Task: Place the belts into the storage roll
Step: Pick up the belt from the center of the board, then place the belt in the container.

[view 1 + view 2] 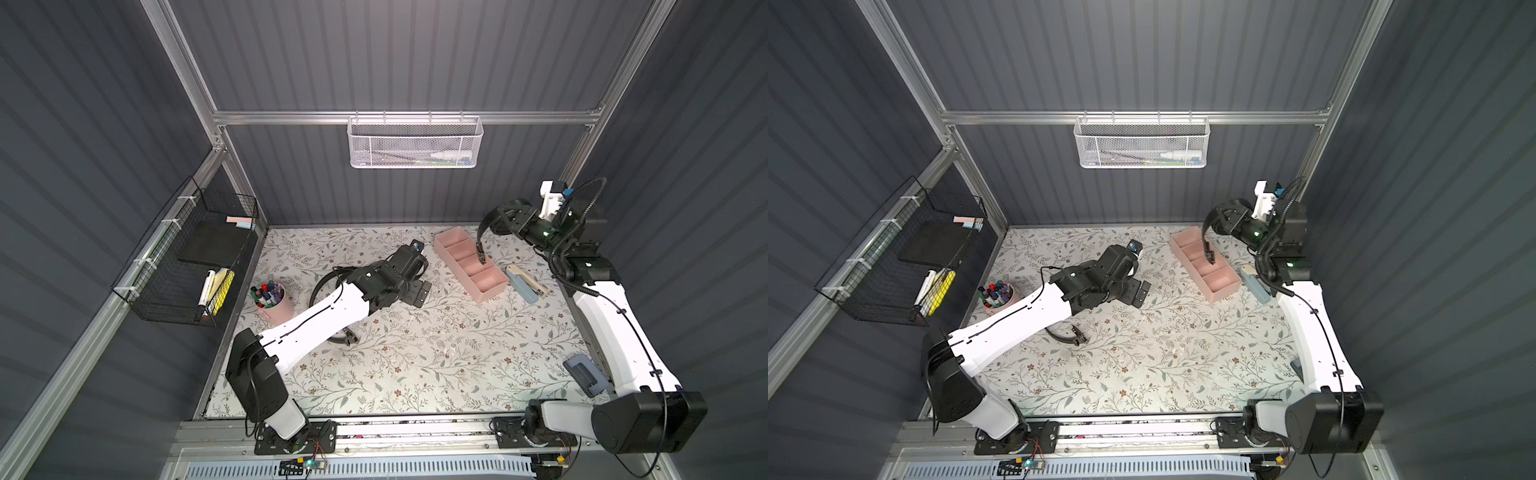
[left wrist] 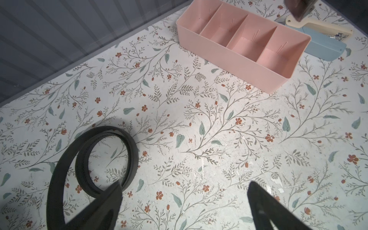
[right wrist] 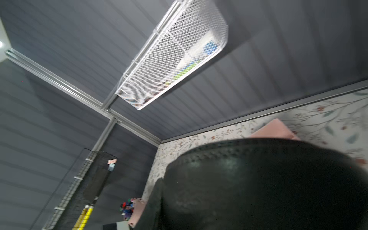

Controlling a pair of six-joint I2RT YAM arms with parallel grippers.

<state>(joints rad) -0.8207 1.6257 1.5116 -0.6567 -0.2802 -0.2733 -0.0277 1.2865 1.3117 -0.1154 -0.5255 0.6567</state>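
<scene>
The right gripper (image 1: 501, 219) is clamped on 1 long black leather-like belt (image 1: 479, 239) and raised, with the belt's buckle end dangling above the pale pink plastic 4-compartment tray (image 1: 493, 291). The left gripper (image 2: 185, 184) stands wide open, holding nothing, well clear of the other black belt (image 2: 131, 151), which lies loosely coiled on the floral table (image 1: 415, 353).

Black belts (image 2: 57, 183), pale pink storage roll (image 2: 229, 61), white table (image 2: 219, 129) with leafy floral print.
</scene>
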